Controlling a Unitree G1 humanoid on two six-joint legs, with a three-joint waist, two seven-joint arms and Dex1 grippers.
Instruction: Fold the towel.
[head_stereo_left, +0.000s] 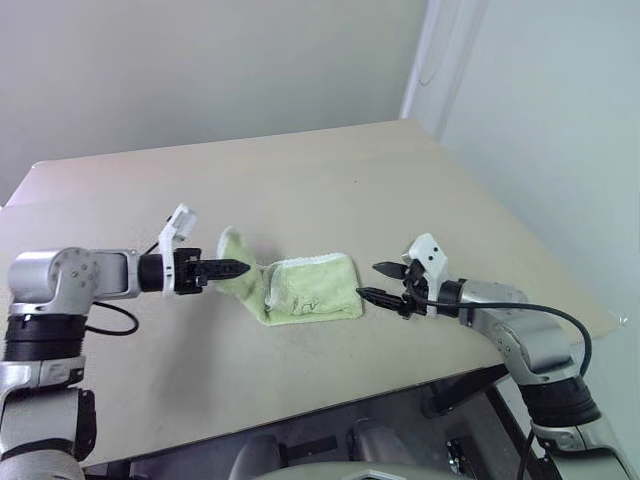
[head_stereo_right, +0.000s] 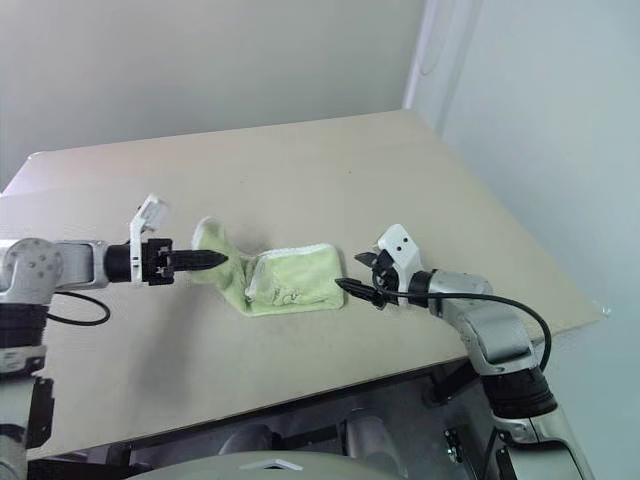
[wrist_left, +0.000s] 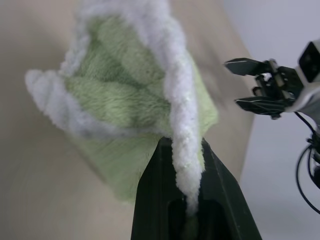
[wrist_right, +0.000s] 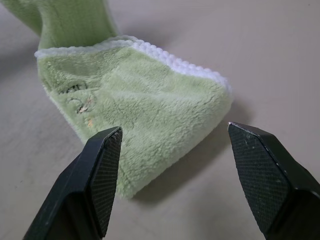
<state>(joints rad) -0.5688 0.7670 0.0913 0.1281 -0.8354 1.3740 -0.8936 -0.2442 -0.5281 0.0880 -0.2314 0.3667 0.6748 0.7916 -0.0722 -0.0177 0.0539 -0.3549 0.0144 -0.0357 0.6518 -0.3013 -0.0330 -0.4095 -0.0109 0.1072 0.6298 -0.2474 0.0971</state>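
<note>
Left eye view: a table (head_stereo_left: 330, 180) carries the partly folded towel (head_stereo_left: 310, 290) between your hands. Your left hand (head_stereo_left: 232, 268) is clenched on the towel's raised end; your right hand (head_stereo_left: 378, 281), released, sits just beside the other end. Next, you likely carry that end across.

Nothing readable is showing anywhere. The towel (wrist_right: 145, 115) is carrying a small dark embroidered mark (wrist_right: 72, 91) near one edge, with a stitched motif just below it, but its strokes are staying too small and fuzzy to be making out as letters.
</note>
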